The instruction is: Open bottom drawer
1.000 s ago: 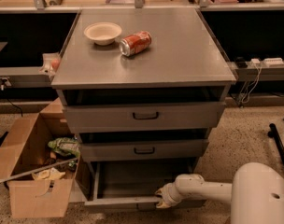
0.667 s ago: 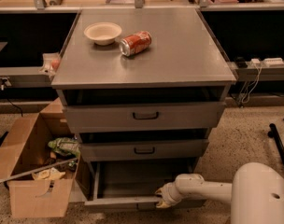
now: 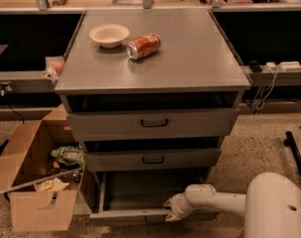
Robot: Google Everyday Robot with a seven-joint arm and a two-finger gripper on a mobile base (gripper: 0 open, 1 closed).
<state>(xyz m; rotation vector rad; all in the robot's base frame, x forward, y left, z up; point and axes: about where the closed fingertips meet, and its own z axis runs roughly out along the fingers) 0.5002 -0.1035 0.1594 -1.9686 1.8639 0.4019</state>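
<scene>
The bottom drawer (image 3: 130, 192) of the grey metal cabinet is pulled out, and its empty inside shows from above. Its front edge (image 3: 125, 213) runs along the lower part of the view. Its handle is hidden. My gripper (image 3: 169, 209) is at the right part of that front edge, at the end of my white arm (image 3: 215, 202), which comes in from the lower right. The middle drawer (image 3: 153, 159) and the top drawer (image 3: 154, 123) above it each stand slightly out and show a black handle.
A white bowl (image 3: 109, 34) and a red can (image 3: 143, 45) on its side lie on the cabinet top (image 3: 190, 58). An open cardboard box (image 3: 36, 182) with rubbish stands on the floor at the left. Black desk legs stand at the right edge.
</scene>
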